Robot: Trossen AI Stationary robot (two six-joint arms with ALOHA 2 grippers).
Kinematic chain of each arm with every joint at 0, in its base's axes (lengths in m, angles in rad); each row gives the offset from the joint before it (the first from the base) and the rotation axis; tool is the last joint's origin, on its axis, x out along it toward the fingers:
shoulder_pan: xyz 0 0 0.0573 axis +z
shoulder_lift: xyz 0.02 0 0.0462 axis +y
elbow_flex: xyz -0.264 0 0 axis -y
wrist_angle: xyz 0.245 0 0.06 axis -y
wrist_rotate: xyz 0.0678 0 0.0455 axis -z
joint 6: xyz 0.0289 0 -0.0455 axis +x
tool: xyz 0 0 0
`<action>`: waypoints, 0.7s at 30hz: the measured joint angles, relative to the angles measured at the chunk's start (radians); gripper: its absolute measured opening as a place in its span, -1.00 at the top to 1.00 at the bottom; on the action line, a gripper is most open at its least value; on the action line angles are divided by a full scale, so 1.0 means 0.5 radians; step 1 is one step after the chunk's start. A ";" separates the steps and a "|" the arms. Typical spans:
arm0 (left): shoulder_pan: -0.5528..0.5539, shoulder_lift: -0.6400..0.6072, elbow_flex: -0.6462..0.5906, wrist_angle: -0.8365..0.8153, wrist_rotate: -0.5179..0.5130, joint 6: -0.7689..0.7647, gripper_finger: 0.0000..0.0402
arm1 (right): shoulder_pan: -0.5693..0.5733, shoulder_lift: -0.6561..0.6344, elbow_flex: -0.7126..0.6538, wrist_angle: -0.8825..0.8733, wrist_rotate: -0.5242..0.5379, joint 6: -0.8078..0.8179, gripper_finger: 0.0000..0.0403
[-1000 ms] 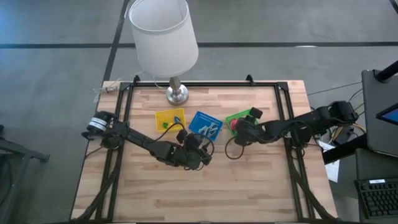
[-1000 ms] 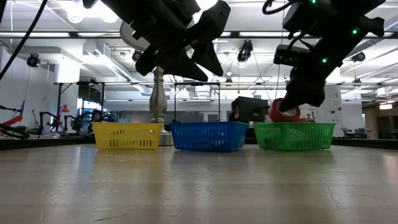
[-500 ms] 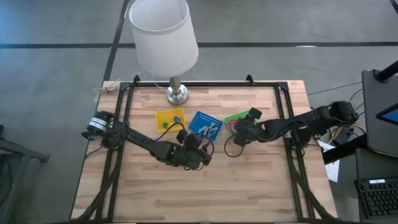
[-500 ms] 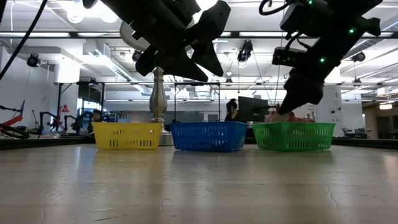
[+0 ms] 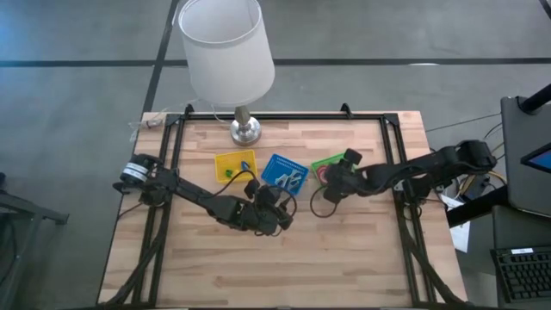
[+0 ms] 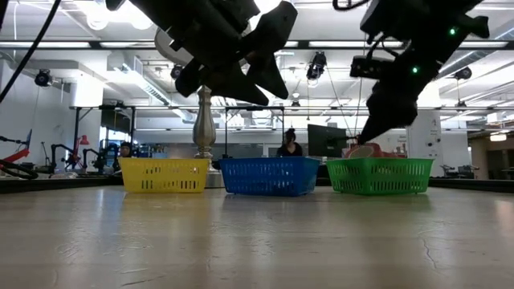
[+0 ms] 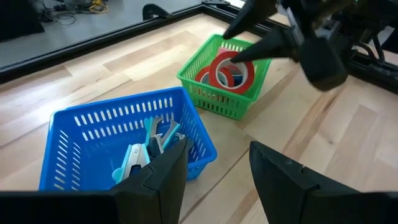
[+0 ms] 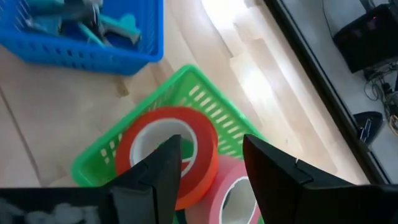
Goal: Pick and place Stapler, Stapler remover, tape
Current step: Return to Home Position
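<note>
Right claw [image 5: 331, 177] hung just above the green bin [image 7: 214, 102], its fingers spread and holding nothing. Red tape [image 8: 165, 115] lay uppermost inside that bin, with pink tape [image 8: 231, 173] touching it. Left claw [image 7: 217, 149], likewise released and empty, hovered over the worktop [image 5: 344, 250] near the blue bin [image 7: 112, 118], which held blue tools [image 7: 146, 146]. Yellow bin [image 5: 224, 159], blue bin and green bin stood in a row, green nearest the right arm.
</note>
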 joint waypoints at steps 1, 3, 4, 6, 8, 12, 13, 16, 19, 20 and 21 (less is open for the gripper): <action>-0.003 0.000 0.000 -0.001 0.000 0.021 0.12 | 0.001 -0.010 0.023 -0.022 -0.001 0.009 0.16; -0.011 0.000 0.000 -0.002 0.001 0.044 0.12 | 0.005 -0.036 0.078 -0.086 -0.006 0.045 0.16; -0.013 0.000 0.000 -0.002 0.006 0.055 0.12 | 0.009 -0.052 0.104 -0.119 -0.010 0.078 0.16; -0.017 0.000 0.000 -0.014 0.041 0.074 0.12 | 0.020 -0.094 0.152 -0.187 -0.055 0.123 0.16; -0.022 0.000 0.000 -0.032 0.065 0.079 0.12 | 0.047 -0.146 0.176 -0.240 -0.127 0.124 0.16; -0.036 -0.011 0.000 -0.103 0.074 0.077 0.12 | 0.147 -0.263 0.171 -0.259 -0.202 0.105 0.20; -0.040 -0.018 0.000 -0.119 0.073 0.075 0.12 | 0.173 -0.294 0.169 -0.263 -0.201 0.099 0.22; -0.063 -0.072 0.000 -0.185 0.073 0.067 0.12 | 0.264 -0.387 0.165 -0.322 -0.203 0.099 0.28; -0.101 -0.158 0.000 -0.310 0.044 0.067 0.12 | 0.372 -0.488 0.163 -0.360 -0.204 0.099 0.35; -0.116 -0.195 0.000 -0.366 0.031 0.066 0.12 | 0.410 -0.519 0.161 -0.364 -0.207 0.099 0.38; -0.132 -0.230 0.000 -0.427 0.004 0.066 0.12 | 0.445 -0.549 0.159 -0.366 -0.218 0.099 0.41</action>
